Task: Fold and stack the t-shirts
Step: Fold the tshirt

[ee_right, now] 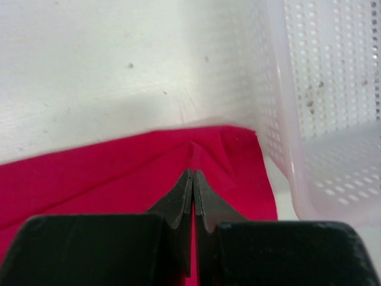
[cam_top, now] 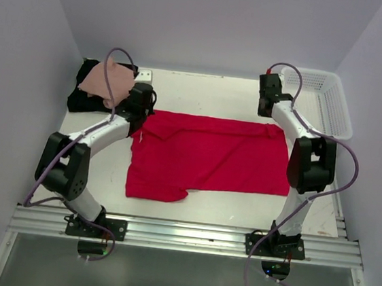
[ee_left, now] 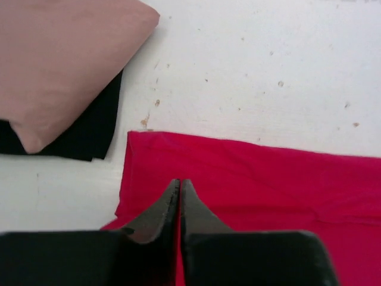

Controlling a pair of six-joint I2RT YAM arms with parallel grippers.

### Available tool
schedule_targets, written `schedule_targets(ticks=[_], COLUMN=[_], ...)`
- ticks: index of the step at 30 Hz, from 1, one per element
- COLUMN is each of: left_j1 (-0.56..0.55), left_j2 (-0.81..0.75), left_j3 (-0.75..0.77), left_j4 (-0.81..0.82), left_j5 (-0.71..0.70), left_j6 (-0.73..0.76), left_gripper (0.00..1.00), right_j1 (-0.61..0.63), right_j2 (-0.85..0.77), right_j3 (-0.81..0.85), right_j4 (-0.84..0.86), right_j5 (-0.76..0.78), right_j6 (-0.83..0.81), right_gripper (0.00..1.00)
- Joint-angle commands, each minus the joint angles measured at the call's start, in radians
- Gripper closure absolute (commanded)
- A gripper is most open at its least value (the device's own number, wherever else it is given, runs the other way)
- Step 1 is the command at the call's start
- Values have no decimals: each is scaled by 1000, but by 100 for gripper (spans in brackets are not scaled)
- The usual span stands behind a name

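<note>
Tabletop (cam_top: 216, 98) — red t-shirt (cam_top: 210, 155), corners under left gripper (ee_left: 180, 183), right gripper (ee_right: 193, 174)

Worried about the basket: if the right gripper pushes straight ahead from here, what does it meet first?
Probably not the basket, which sits off to its right. The right gripper points past the far edge of the red shirt onto bare table; depth beyond is unclear.

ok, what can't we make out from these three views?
- Black t-shirt: mostly under the pink t-shirt in top view, cut by the left edge in left wrist view; fold unreadable.
- Left claw: shut over the red t-shirt; own fingers hide any pinched cloth, wrist covers it from above.
- Red t-shirt's right edge: behind the right arm in top view.
- Basket: cut off in right wrist view.
</note>
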Motion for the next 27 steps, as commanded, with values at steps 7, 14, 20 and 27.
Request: schedule_targets(ticks=[7,14,20,27], left_j1=[56,65,79,134], left_j2=[278,343,372,421], left_j3=[126,115,133,172], left_j4=[70,85,23,-54], left_j5=[146,174,142,76], left_j6=[-40,-83,-110,-116], left_gripper=[100,100,100,100], right_j1=[4,8,13,37], right_j2=[96,125,135,104], right_j3=[53,0,-27,-62], right_j4=[29,67,64,72], right_j5=[-182,-282,-316,-302], right_j6=[8,29,51,66], right_gripper=[100,100,100,100])
